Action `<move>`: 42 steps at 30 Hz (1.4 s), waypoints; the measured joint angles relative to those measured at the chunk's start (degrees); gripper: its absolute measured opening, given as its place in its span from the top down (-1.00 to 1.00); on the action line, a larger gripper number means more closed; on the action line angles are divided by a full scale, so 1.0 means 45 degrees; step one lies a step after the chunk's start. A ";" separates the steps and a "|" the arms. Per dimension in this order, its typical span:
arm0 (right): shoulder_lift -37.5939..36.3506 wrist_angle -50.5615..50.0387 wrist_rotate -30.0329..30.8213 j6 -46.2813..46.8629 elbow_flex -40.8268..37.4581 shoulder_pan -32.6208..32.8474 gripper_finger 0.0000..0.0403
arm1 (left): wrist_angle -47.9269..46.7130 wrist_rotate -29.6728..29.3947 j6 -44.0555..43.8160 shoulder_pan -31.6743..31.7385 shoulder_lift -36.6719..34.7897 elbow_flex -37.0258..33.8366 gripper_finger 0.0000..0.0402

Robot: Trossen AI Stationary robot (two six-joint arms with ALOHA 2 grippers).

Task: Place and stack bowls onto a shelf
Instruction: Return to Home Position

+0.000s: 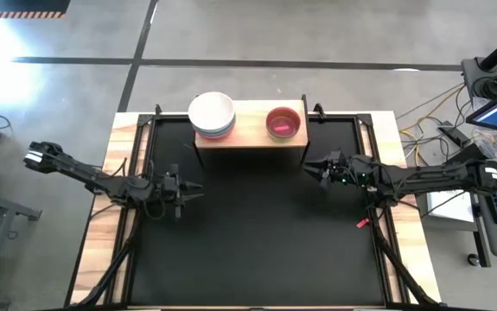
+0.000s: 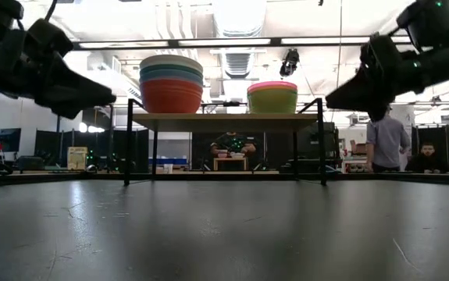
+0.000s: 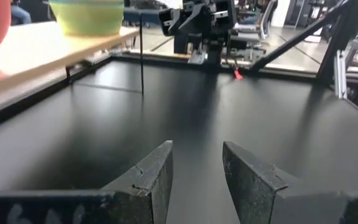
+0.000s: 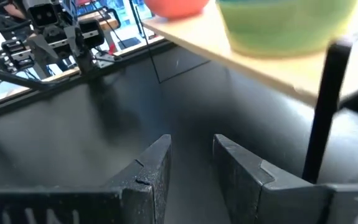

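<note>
Bowls (image 2: 171,94) stand stacked on the shelf (image 2: 224,121); left jaws and right jaws hang parted, empty.

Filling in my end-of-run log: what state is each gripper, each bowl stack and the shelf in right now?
shelf: standing level, holding both stacks
large bowl stack: upright, nested, on the shelf, cream white on top
small bowl stack: upright, nested, on the shelf, pink on top
left gripper: open, empty, off the table
right gripper: open, empty, near the shelf's right end

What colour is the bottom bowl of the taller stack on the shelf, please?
The bottom bowl is red, clearest in the low view.
</note>
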 joint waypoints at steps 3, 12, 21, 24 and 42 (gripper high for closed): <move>0.0000 0.0710 0.0003 0.0235 -0.0674 0.0005 0.46 | -0.0087 0.0000 -0.0438 0.0000 0.0019 -0.0171 0.39; 0.0000 0.2426 0.0003 0.0401 -0.1993 0.0003 0.46 | -0.0194 0.0004 -0.0856 0.0000 0.0607 -0.0171 0.39; 0.0024 0.2365 -0.0045 0.0287 -0.2038 0.0005 0.46 | -0.0232 -0.0088 -0.1335 0.0000 0.1323 -0.0114 0.39; 0.0024 0.2316 -0.0035 0.0552 -0.2042 0.0000 0.46 | -0.0228 -0.0102 -0.1311 0.0000 0.1546 -0.0051 0.39; 0.0012 0.2320 -0.0011 0.0552 -0.2042 0.0000 0.46 | -0.0275 -0.0097 -0.1287 0.0000 0.2649 0.0456 0.39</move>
